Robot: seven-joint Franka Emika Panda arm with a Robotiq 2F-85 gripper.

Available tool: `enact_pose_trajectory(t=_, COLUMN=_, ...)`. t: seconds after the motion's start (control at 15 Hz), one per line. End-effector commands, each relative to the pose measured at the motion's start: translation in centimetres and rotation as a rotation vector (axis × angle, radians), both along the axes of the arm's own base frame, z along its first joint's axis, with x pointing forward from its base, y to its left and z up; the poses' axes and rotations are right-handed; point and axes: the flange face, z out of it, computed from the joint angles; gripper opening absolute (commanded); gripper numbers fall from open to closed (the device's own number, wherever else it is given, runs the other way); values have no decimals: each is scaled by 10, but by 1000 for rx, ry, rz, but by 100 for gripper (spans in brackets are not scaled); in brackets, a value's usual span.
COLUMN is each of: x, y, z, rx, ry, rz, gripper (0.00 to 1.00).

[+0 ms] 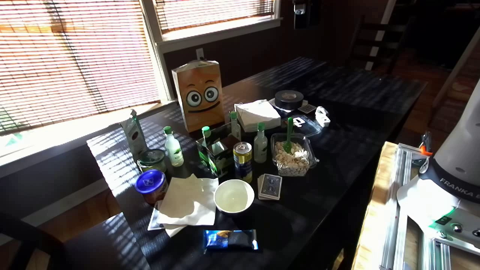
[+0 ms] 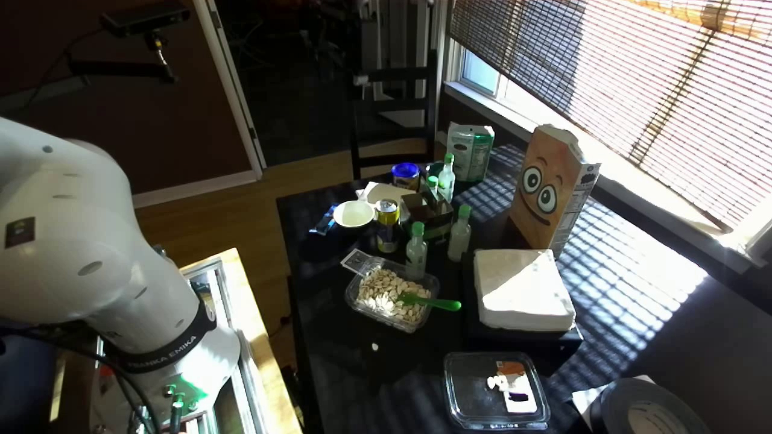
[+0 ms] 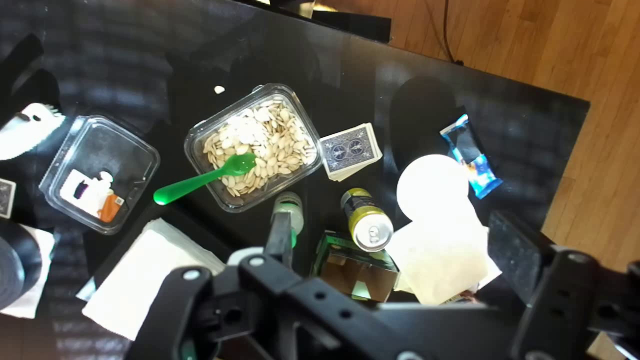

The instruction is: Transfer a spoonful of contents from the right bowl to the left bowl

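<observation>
The right bowl is a transparent plastic tub [image 1: 276, 167] of pale seeds, visible in all three views. A green spoon [image 3: 200, 184] rests in it, its head on the seeds and its handle sticking out over the rim. The left bowl, round and white [image 1: 233, 198], stands by some paper napkins; its inside looks bare. In the wrist view this white bowl [image 3: 431, 182] is washed out by glare. My gripper [image 3: 397, 245] hangs above the table with its jaws wide apart and nothing between them. Only the first exterior view shows the gripper.
Between the two bowls stand a yellow can [image 1: 243, 161], green-capped bottles [image 1: 260, 144] and a card deck [image 3: 348, 150]. A cardboard carrier [image 1: 219, 150] is behind the can. A wrapped snack [image 1: 230, 240] lies before the white bowl. A tall smiling carton [image 2: 546, 187] and a napkin stack [image 2: 522, 289] stand farther back.
</observation>
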Motion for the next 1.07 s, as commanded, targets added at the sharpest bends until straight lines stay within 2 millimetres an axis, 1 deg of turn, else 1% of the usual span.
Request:
enact_pose_trajectory(t=0.0, x=4, y=-59, z=-47, rx=134, ry=-8, rz=-30, gripper=100)
enact_pose_trajectory(t=0.2, x=-4, y=-107, z=-90, rx=304, ry=-10, rz=-4, gripper=100)
enact_pose_trajectory(t=0.4, x=-12, y=-143, z=-129, rx=459, ry=-20, rz=34, gripper=100)
enact_pose_trajectory(t=0.47, x=-15, y=-152, z=-143, rx=512, ry=-21, rz=45, gripper=100)
enact_pose_trajectory(t=0.53, x=-17, y=-158, z=-153, rx=567, ry=-9, rz=60, gripper=100)
enact_pose_trajectory(t=0.6, x=-17, y=-161, z=-158, rx=619, ry=-2, rz=77, gripper=100)
enact_pose_trajectory(t=0.67, x=-20, y=-157, z=-146, rx=530, ry=-4, rz=52, gripper=100)
enact_pose_trajectory(t=0.8, x=-21, y=-164, z=-159, rx=582, ry=1, rz=65, gripper=100)
enact_pose_trajectory(t=1.0, x=-20, y=-162, z=-162, rx=592, ry=5, rz=70, gripper=100)
